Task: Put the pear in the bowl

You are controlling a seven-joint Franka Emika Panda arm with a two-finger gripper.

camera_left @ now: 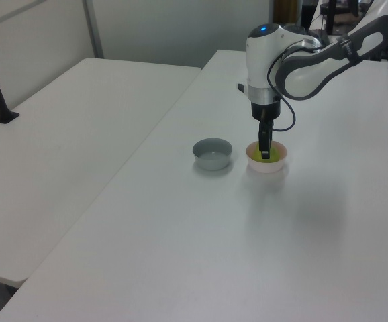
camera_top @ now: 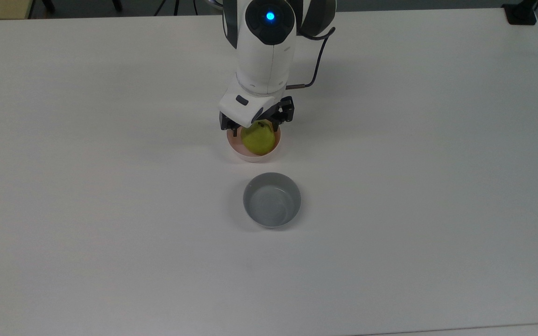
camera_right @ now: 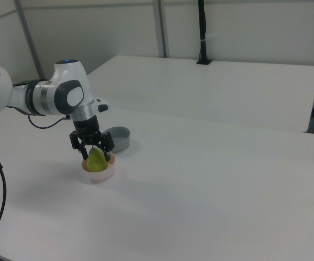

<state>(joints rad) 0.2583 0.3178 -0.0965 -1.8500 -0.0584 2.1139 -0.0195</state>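
Top view: the pear point(camera_top: 258, 138) sits inside the pink bowl point(camera_top: 252, 156), the gripper point(camera_top: 256, 126) straddling it with fingers spread, apparently released.
Left view: gripper point(camera_left: 265, 149) reaches down into the bowl point(camera_left: 268, 166); grey bowl point(camera_left: 213, 154) just beside it.
Right view: pear point(camera_right: 96, 161) rests in the bowl point(camera_right: 98, 174), stem up, clear of both fingers; the placement looks done.

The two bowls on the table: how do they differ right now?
The pink bowl holds the pear; the grey bowl holds nothing. The gripper hangs over the pink bowl, fingers spread either side of the pear, while the grey bowl stands apart in the open. In the top view the grey bowl looks slightly wider. Both are small, round and upright.
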